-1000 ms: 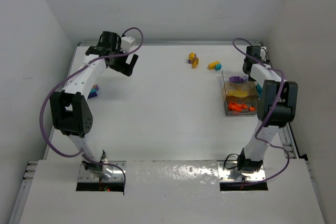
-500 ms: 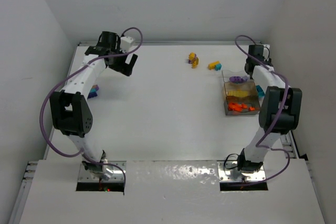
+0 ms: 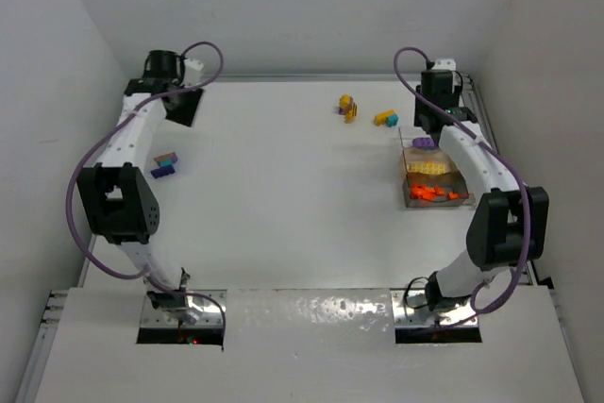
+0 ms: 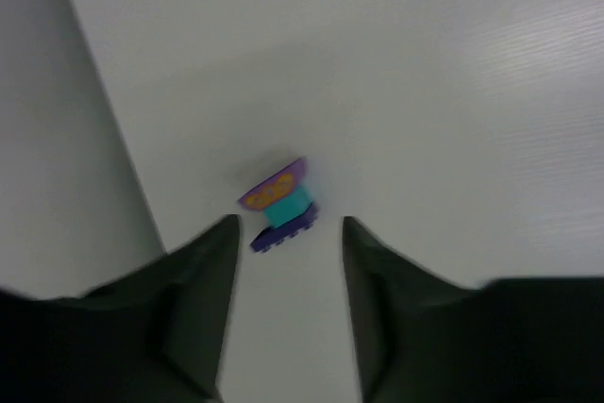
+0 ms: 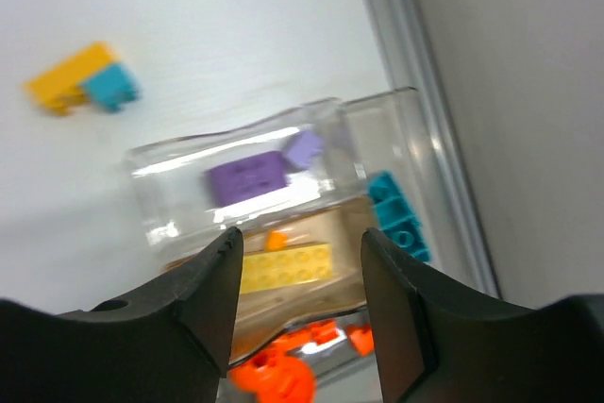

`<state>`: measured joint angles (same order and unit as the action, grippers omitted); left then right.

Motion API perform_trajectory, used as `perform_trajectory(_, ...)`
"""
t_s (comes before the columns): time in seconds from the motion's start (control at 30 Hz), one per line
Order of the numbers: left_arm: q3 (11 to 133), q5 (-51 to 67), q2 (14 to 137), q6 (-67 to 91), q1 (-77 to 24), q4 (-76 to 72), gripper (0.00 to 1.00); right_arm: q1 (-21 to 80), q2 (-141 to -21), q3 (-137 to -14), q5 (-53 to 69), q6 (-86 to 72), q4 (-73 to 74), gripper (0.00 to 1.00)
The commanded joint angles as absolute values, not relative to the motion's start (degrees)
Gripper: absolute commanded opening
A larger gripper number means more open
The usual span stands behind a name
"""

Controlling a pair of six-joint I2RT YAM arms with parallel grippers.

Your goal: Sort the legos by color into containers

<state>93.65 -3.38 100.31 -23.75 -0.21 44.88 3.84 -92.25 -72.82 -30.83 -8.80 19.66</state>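
Three clumps of legos lie loose on the desk [image 3: 283, 195], and where they lie settles which arm takes which. The purple-and-teal clump [image 3: 165, 165] sits near the left edge, well apart from the other two, and only my left arm is close to it. My left end effector [image 3: 179, 107] hangs over the far left corner, fingers parted and empty. The clump lies back toward my base from it, not touching. In the left wrist view the clump shows in the gap beyond the fingertips, not between them. Its long axis runs roughly across that gap, slightly tilted. I judge that reaching for it calls for a wrist turn, so the fingers close across its short side.

The yellow-and-orange clump [image 3: 347, 107] and the yellow-and-teal clump [image 3: 385, 119] lie at the far side, just left of the container [image 5: 156, 191], on my right arm's side. My right end effector [image 3: 429, 118] hovers over the container's far end, fingers apart with nothing between them. Below it the far compartment holds purple bricks [image 5: 247, 176], the middle one a yellow brick [image 5: 286, 268], and the near one orange bricks [image 3: 432, 193]. A teal brick [image 5: 396, 217] shows at the box's right side. I cannot tell whether it is inside a compartment or just outside the wall. Of the two far clumps, the yellow-and-teal one is nearer this end effector, lying to its left.
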Motion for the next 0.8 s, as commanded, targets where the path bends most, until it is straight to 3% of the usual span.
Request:
perform_trajectory(0.0, 94.48, -9.58, 102.47, -29.69, 10.6, 50.61, 0.38, 9.04, -88.42, -74.54, -23.39, -10.02, 18.9, 0.52)
perform_trajectory(0.03, 94.66, -8.97, 103.18, -31.1, 12.37, 53.76, 0.29, 10.36, -88.07, -73.66, -21.29, -10.02, 18.55, 0.52)
perform_trajectory(0.07, 94.48, -7.66, 104.05, -31.9, 14.22, 54.57, 0.26, 12.89, -87.72, -73.48, -20.23, -10.28, 18.37, 0.52)
perform_trajectory(0.1, 94.66, -6.95, 104.41, -31.47, 17.37, 55.02, 0.29, 14.05, -87.71, -73.48, -19.17, -12.2, 18.46, 0.52)
perform_trajectory(0.2, 95.27, -0.99, 105.2, -31.28, 20.3, 57.56, 0.63, 18.1, -87.54, -73.48, -16.61, -16.24, 17.32, 0.52)
perform_trajectory(0.27, 92.13, 4.62, 103.37, -36.18, 20.3, 57.31, 0.72, 20.2, -86.93, -70.94, -14.87, -18.01, 15.04, 0.52)
perform_trajectory(0.37, 83.17, 3.45, 99.86, -39.9, 20.13, 48.81, 1.0, 21.44, -85.35, -65.93, -14.16, -20.9, 10.47, 0.53)
perform_trajectory(0.57, 87.45, 2.02, 106.6, -26.05, 19.6, 47.47, 1.0, 22.06, -84.29, -62.76, -14.76, -20.92, 12.66, 0.53)
perform_trajectory(0.77, 80.53, -6.67, 106.44, -21.45, 13.63, 38.95, 1.0, 21.97, -83.85, -61.7, -14.5, -21.53, 12.74, 0.53)
